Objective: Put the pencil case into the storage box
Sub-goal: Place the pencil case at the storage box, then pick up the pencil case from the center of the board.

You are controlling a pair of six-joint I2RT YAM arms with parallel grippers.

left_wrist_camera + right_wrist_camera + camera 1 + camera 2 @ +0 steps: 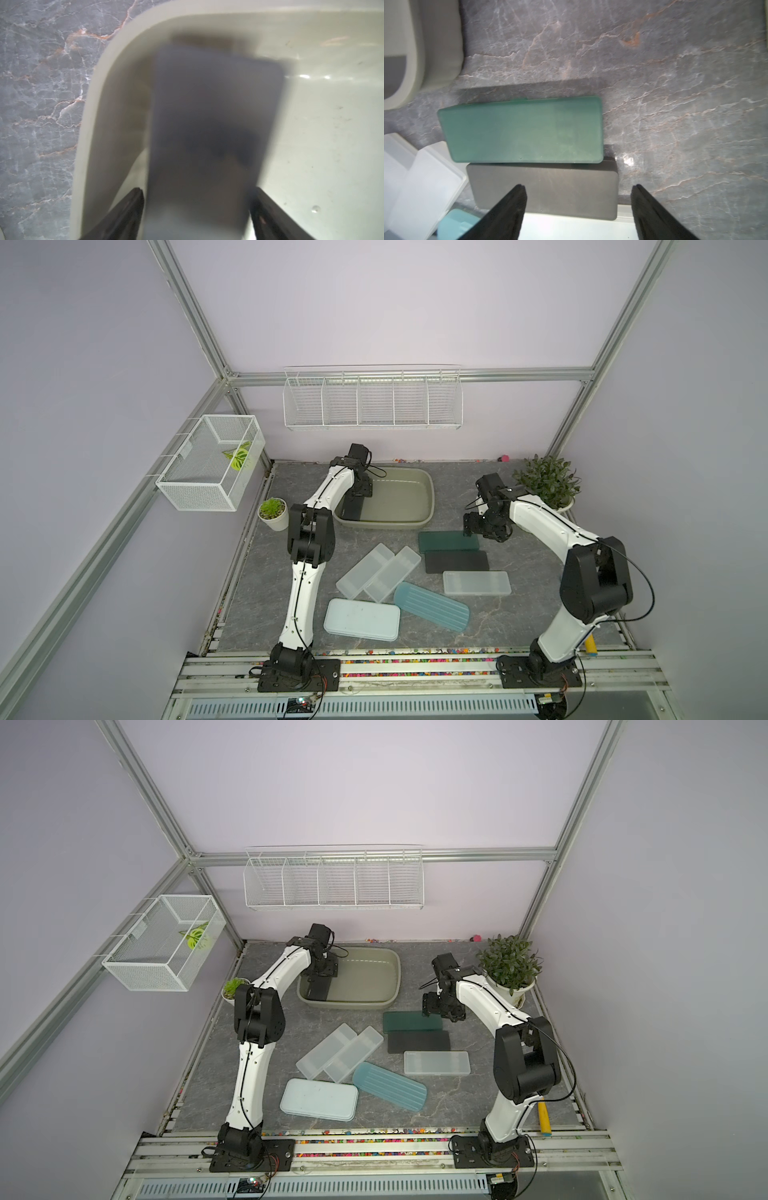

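The storage box [430, 494], a shallow olive-beige plastic tub with rounded corners and a smooth flared rim, sits at upper centre in both top views on a grey table [523, 597] veined like marble. At its left end lies the dark grey pencil case [352, 509], a flat matte rectangle with softly rounded corners, running along the short wall. The left gripper [358, 494] hangs directly over it and hides its upper end. In the left wrist view the same case [207, 124] is smeared and out of focus, and its near end is cut off by the lower edge. There the black fingers [133, 207] flank its long sides closely, but they have let go of it. The right gripper [577, 187], right of centre in the top views, is spread wide with nothing between its tips. It is above a green case [525, 131] and a charcoal case [544, 187] lying side by side with no gap showing. At lower centre lie three frosted clear cases [476, 583], a ribbed teal case [432, 605] and a pale blue case [361, 619].
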